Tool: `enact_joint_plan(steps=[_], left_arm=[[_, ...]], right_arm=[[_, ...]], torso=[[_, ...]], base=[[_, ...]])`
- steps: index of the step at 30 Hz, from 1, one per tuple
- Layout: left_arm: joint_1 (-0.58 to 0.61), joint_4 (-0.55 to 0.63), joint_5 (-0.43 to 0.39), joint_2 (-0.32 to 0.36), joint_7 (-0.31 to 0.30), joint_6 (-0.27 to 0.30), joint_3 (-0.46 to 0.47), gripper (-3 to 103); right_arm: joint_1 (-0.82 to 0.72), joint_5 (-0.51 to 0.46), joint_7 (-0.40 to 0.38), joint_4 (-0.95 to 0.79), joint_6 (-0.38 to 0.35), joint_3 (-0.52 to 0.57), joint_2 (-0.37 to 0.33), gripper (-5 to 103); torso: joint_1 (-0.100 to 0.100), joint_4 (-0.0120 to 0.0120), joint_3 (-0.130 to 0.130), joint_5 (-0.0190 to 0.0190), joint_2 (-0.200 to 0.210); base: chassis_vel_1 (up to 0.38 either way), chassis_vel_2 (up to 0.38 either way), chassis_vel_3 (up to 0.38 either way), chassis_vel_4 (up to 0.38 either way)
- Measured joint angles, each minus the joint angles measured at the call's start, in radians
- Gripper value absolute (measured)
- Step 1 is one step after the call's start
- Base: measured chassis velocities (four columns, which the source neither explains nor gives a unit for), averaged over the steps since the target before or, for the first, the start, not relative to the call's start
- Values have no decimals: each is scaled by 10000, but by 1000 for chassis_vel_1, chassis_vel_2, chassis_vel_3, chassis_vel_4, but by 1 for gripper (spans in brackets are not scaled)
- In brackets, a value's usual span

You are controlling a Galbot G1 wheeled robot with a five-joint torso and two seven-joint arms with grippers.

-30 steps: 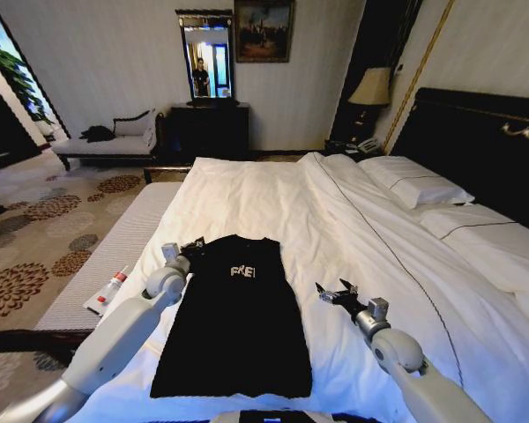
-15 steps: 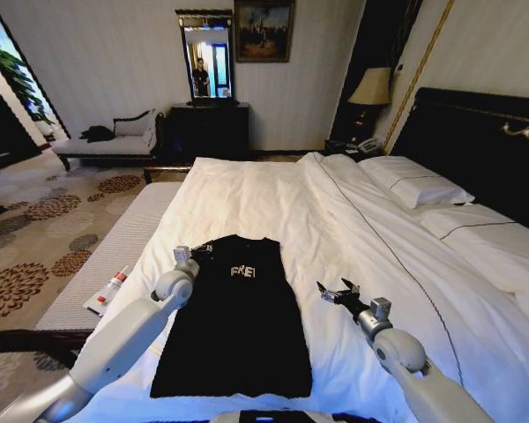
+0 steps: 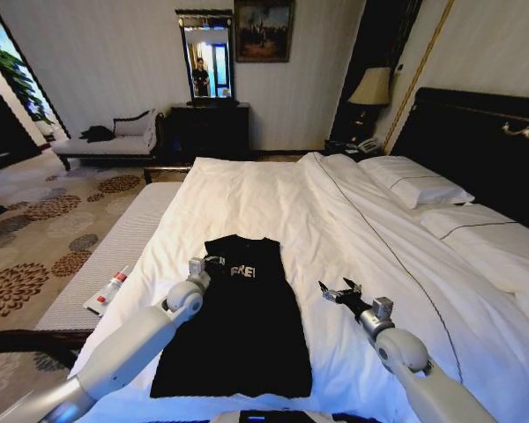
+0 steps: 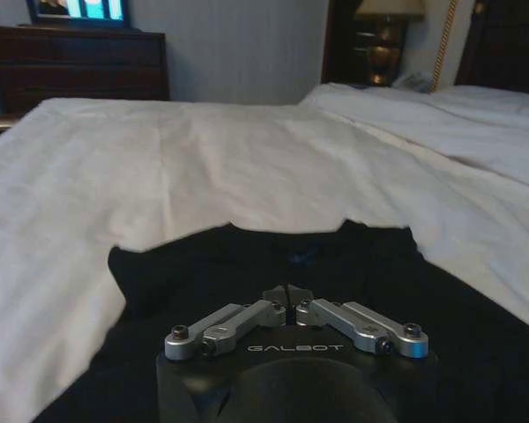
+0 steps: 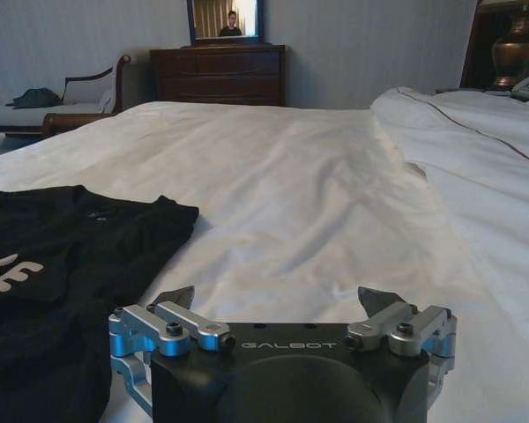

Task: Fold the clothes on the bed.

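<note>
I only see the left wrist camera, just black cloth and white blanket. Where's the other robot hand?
Observer: The right gripper hovers over the white duvet, off the T-shirt's right side.
Operator: Is it pinching anything?
Observer: No, its fingers are spread open, holding nothing.
Operator: Does the shirt have words?
Observer: Yes, white lettering across the chest, beside the left gripper.

We see the T-shirt (image 3: 238,317) lying on the bed (image 3: 335,211), near its left edge (collar toward the far end). Our left gripper (image 3: 213,261) sits over its upper left part; our right gripper (image 3: 338,291) hovers to its right.
</note>
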State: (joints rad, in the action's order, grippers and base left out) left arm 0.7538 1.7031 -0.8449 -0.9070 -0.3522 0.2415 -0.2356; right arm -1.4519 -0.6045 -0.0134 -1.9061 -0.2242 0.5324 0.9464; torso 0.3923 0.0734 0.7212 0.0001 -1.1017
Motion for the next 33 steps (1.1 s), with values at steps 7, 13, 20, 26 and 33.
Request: enact_joint_plan(steps=[7,13,20,26,33], left_arm=[[370,-118,379,63,118,-38,-261,0],[575,-255,528,46,149,-58,-355,0],[794,-368,728,-89,-211,71,-335,8],[1161,-20,920,75,-244,136,40,36],[1408,472,679,282,-260,136,1117,58]], right_arm=[[38,-11,8,41,12,-16,-14,100],[47,-11,9,45,13,-44,-21,100],[63,-12,7,48,13,-56,-19,100],[81,-13,3,49,27,-67,-19,100],[303,-257,-64,-12,13,-191,-163,100]], torso=[[0,-1,0,-1,0],[0,-1,0,0,0],[0,0,0,-1,0],[0,0,0,-1,0],[0,-1,0,-1,0]], base=[[0,0,0,0],[0,0,0,0],[0,0,0,0],[0,0,0,0],[0,0,0,0]])
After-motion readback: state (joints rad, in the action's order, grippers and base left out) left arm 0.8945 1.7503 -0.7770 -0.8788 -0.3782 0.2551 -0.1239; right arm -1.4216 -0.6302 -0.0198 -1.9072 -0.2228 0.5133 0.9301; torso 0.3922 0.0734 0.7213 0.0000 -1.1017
